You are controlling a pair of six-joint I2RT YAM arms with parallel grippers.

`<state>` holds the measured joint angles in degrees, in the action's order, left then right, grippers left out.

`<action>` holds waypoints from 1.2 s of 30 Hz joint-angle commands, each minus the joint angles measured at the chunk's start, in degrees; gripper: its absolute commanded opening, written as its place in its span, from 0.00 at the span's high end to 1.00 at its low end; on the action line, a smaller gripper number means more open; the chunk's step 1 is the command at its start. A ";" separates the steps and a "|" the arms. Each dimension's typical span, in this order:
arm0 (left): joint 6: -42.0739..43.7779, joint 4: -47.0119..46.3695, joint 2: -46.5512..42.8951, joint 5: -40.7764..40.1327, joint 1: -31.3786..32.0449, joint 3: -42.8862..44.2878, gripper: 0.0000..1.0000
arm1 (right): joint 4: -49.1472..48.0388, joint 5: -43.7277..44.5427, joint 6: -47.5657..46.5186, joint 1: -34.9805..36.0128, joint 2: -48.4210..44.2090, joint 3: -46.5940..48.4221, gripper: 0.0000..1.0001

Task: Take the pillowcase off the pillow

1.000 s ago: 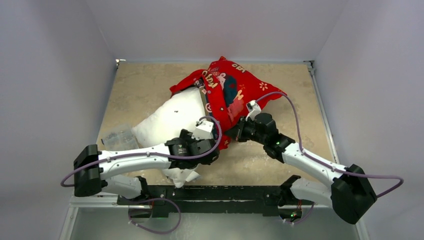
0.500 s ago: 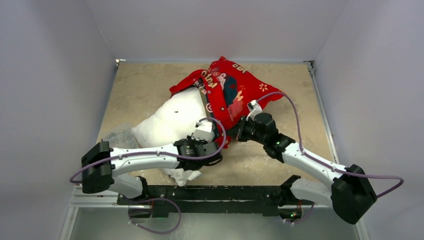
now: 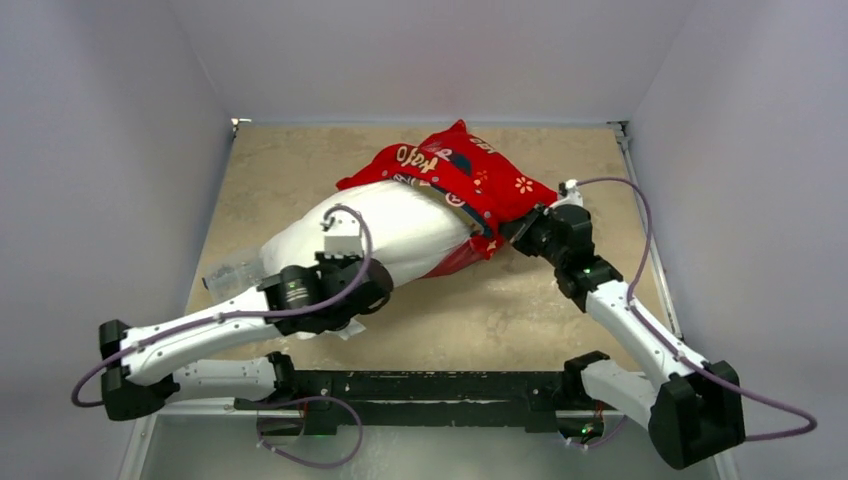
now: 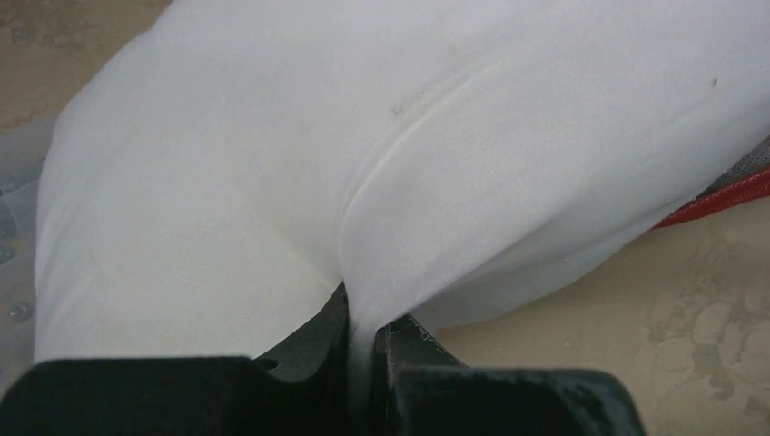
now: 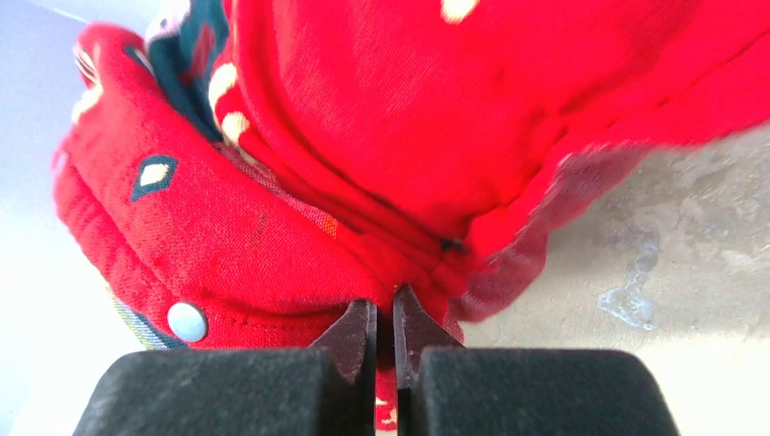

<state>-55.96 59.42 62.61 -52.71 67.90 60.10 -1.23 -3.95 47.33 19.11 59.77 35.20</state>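
The white pillow (image 3: 395, 232) lies across the table's middle, its right end still inside the red printed pillowcase (image 3: 470, 180). My left gripper (image 3: 342, 250) sits at the pillow's near left side, shut on a fold of the pillow's white fabric (image 4: 272, 163); the fold runs down between the left gripper's (image 4: 368, 313) black fingers. A sliver of the pillowcase (image 4: 726, 195) shows at the right of that view. My right gripper (image 3: 515, 232) is at the pillowcase's right end, shut on bunched red cloth (image 5: 363, 136), which is pinched in the right gripper (image 5: 384, 309).
A clear plastic bag (image 3: 232, 272) lies on the beige tabletop (image 3: 290, 170) left of the pillow. White walls enclose the table on three sides. A black rail (image 3: 420, 385) runs along the near edge. A metal snap (image 5: 187, 321) shows on the pillowcase hem.
My left gripper shut on the pillow and drew it left. My right gripper pulled the pillowcase right and away. More white pillow is bare now.
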 commanded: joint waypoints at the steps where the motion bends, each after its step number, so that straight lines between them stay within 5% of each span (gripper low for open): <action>1: 0.66 7.71 -10.33 -9.83 -3.78 1.13 1.00 | 4.04 11.65 1.75 -5.59 -4.38 5.36 1.00; 10: -1.77 11.72 -19.10 -13.93 -4.44 1.24 1.00 | 10.51 21.40 3.71 -11.55 -8.77 12.46 1.00; 24: 0.36 12.49 -19.24 -13.80 -4.35 2.61 1.00 | 10.61 16.79 -0.16 -15.82 -10.83 13.62 0.98; 27: 4.03 8.85 -18.07 -10.74 -4.35 2.10 1.00 | 11.27 14.24 -1.56 -15.85 -11.83 14.16 0.89; 31: 15.25 -5.23 -17.54 2.68 -4.35 -0.90 1.00 | 11.03 10.32 -4.60 -15.86 -15.73 14.37 0.65; 36: 20.38 -12.79 -12.78 19.85 -4.35 -2.10 0.74 | 10.59 7.69 -7.31 -15.86 -19.66 15.50 0.35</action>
<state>-43.51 56.25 46.96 -44.31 64.05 58.15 13.04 1.96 44.45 3.44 43.31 46.81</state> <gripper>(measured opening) 0.163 0.556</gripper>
